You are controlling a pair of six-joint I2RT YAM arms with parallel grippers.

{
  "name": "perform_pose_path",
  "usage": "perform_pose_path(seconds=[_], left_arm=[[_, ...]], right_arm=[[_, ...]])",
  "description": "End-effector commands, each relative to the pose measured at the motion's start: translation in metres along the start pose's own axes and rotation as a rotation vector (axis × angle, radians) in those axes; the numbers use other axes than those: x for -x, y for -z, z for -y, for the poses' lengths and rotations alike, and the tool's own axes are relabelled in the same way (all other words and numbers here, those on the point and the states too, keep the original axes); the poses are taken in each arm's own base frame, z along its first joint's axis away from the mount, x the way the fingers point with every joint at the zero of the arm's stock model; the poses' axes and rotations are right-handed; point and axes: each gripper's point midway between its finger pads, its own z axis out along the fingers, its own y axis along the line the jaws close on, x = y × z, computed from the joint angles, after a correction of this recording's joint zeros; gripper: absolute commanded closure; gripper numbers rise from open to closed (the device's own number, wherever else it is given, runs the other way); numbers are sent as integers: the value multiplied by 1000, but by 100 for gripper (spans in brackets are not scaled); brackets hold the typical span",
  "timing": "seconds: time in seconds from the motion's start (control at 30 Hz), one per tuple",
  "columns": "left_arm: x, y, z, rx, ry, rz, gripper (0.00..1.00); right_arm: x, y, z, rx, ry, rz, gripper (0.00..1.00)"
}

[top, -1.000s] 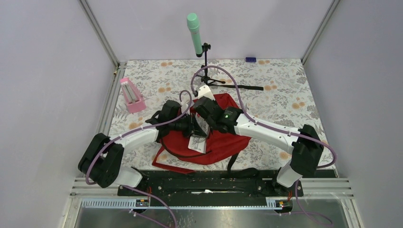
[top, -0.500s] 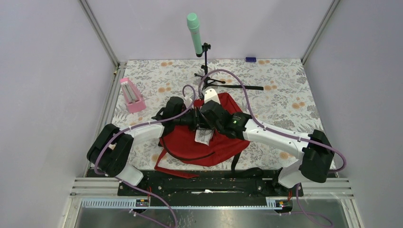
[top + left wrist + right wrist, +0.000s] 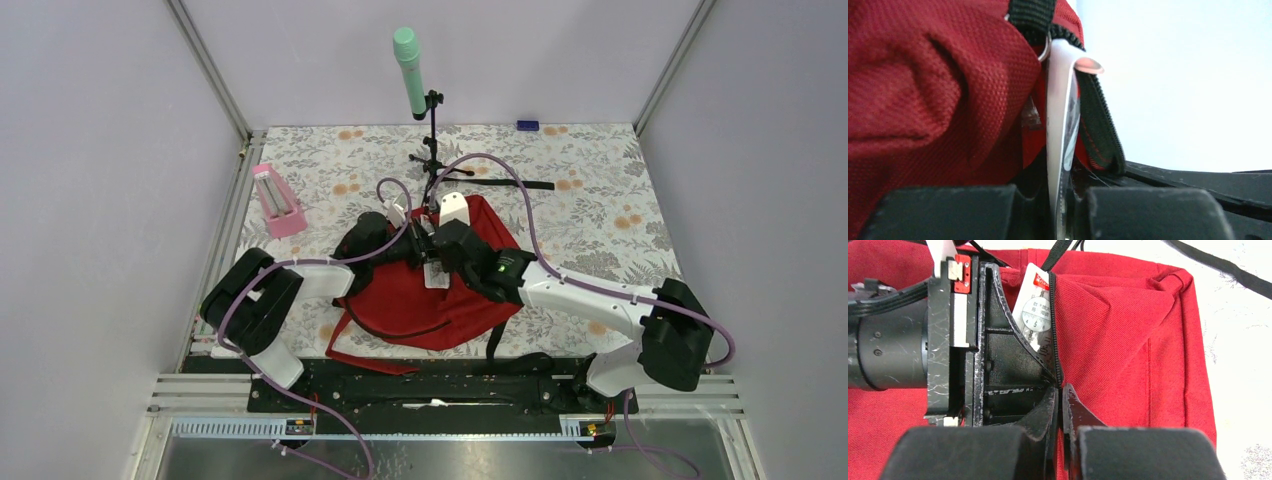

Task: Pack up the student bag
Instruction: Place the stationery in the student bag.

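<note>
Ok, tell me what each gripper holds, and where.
Left gripper: white printed card, by its near edge. Right gripper: student bag, by the black zipper edge.

Pale lilac walls (image 3: pixel 90 200) enclose a floral tabletop (image 3: pixel 600 200), seemingly cloth-covered.

Matt coarse-woven cloth student bag (image 3: pixel 923 90), glossy white card (image 3: pixel 1058 130)

- student bag (image 3: pixel 420 305): dark red woven fabric; zipper (image 3: pixel 1052 335) and straps black.
- card (image 3: pixel 1030 315): white, black print, red tab.
- table cover (image 3: pixel 600 200): pale, grey leaf pattern, orange blooms.
- box (image 3: pixel 277 200), far left: pink.
- microphone (image 3: pixel 408 58): mint green; stand (image 3: pixel 432 130) black.
- small block (image 3: pixel 527 125), far edge: blue-violet.
- left arm (image 3: pixel 315 272), right arm (image 3: pixel 580 295): white links, black joints.
</note>
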Motion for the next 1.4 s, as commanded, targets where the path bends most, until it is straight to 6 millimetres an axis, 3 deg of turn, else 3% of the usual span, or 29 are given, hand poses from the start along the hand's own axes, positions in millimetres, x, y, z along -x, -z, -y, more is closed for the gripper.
perform_pose_path(seconds=[0.0,0.17,0.3,0.5,0.7,0.73,0.9,1.13,1.27,1.37], left_arm=[[58,1,28,-64,-158,260,98],[44,11,18,-4,-221,211,61],[34,32,14,92,-309,180,33],[23,66,12,201,-390,173,8],[-1,83,12,191,-366,111,9],[-17,87,10,151,-308,82,15],[-35,90,13,87,-244,57,29],[-52,81,21,24,-201,20,34],[-62,73,14,44,-179,-15,38],[-68,67,9,52,-158,-38,46]], right_arm=[[8,17,0,34,-23,36,100],[13,22,7,20,-19,64,100],[18,25,9,17,-26,77,100],[23,29,9,20,-22,82,100],[27,31,9,25,-26,85,100],[28,32,9,26,-26,85,100],[29,33,8,27,-30,84,100],[30,34,6,39,-30,86,100],[32,34,6,39,-32,87,100],[35,34,6,40,-34,92,100]])
